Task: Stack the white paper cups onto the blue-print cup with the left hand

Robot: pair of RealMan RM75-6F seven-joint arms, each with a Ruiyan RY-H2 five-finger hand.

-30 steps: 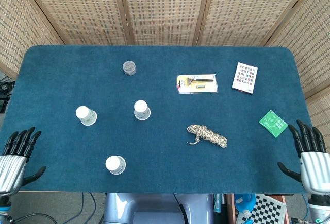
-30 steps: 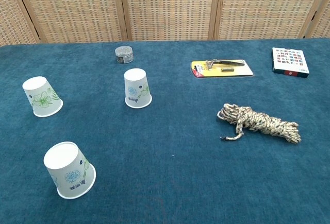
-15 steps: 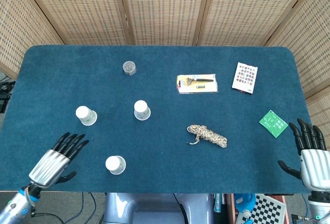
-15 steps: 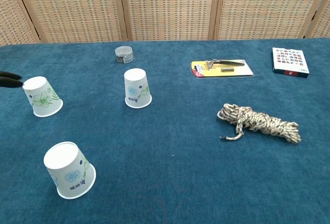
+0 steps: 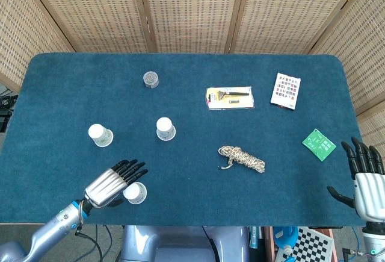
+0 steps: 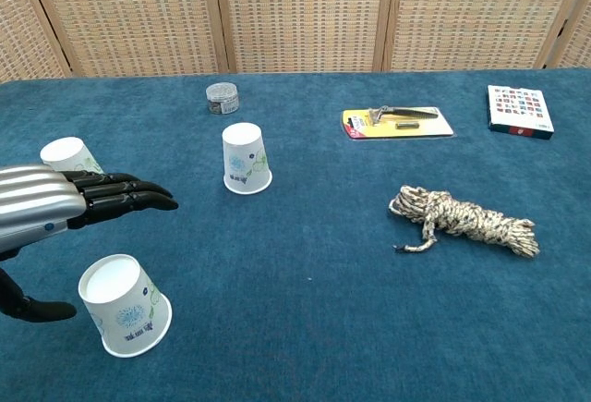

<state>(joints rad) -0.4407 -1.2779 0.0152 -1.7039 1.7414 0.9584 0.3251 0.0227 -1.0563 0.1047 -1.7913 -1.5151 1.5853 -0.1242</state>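
Observation:
Three paper cups stand upside down on the blue table. The nearest cup (image 5: 135, 193) (image 6: 125, 305) carries a blue print, as does the middle cup (image 5: 165, 129) (image 6: 247, 158). The left cup (image 5: 100, 135) (image 6: 69, 154) has a green flower print and is partly hidden in the chest view. My left hand (image 5: 114, 182) (image 6: 65, 201) hovers open just left of and above the nearest cup, fingers stretched out flat and the thumb (image 6: 28, 308) hanging beside the cup. It holds nothing. My right hand (image 5: 364, 176) hovers open at the table's front right corner.
A small round tin (image 5: 151, 79) sits at the back left. A razor pack (image 5: 229, 98), a card box (image 5: 286, 90) and a green packet (image 5: 319, 144) lie to the right. A rope bundle (image 5: 241, 158) lies mid-table. Wicker screens stand behind.
My left hand has swept from the front left corner rightward to the nearest cup. The right hand has stayed at the same height. The cups have not moved.

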